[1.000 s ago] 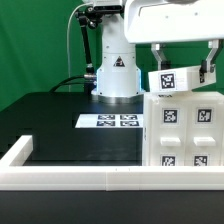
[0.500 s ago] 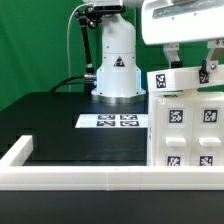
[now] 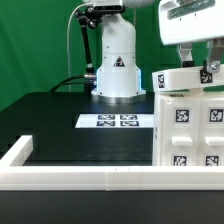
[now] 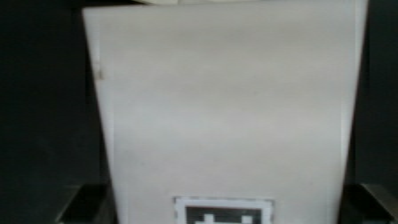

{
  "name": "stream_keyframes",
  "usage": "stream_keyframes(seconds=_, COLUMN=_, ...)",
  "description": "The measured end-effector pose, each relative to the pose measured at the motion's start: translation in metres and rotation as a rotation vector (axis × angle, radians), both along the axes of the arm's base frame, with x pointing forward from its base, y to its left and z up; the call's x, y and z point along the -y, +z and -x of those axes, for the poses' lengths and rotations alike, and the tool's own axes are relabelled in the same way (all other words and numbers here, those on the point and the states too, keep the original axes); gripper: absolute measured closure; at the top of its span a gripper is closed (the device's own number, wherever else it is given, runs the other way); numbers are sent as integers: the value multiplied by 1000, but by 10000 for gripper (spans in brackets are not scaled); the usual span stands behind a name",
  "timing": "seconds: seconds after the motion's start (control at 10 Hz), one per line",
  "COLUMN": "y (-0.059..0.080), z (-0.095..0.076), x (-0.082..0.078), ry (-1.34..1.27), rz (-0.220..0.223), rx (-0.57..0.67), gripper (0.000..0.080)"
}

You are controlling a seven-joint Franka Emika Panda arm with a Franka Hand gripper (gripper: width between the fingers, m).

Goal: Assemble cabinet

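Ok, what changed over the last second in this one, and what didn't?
The gripper slid toward the exterior view's right and is now partly out of frame. The cabinet shifted the same way with it, the fingers straddling its top throughout. Nothing was newly taken hold of or let go. The marker board and the arm's base stayed put.

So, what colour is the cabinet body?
The cabinet is white with black-and-white tags; exterior view best.
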State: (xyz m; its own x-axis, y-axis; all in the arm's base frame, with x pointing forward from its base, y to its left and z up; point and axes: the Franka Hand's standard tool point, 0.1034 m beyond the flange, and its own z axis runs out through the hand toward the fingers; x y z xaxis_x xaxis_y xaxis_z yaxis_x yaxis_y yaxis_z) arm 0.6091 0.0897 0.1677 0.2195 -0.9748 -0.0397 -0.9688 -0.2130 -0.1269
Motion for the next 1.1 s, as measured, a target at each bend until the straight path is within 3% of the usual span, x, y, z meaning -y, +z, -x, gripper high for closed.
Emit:
stream_keyframes(seconds=0.5, y=0, z=-3, x=-4, ry=-449, rz=-98, rx=-23, gripper=243)
stream_keyframes(seconds=0.8, y=-1, z=-4, x=-2, ry=-572, rz=-129, rx=-35, gripper=243)
stream_keyframes(seconds=0.9, y=-1, z=-4, x=-4, ry=-576, rz=-139, rx=-37, gripper=170)
stream_keyframes(seconds=1.0, y=-1, z=-4, x=-6, ry=-564, rz=-144, rx=-38, gripper=170)
stream_keyframes(seconds=1.1, y=2, z=-4, x=-6, ry=-542, rz=-149, rx=-32, gripper=39)
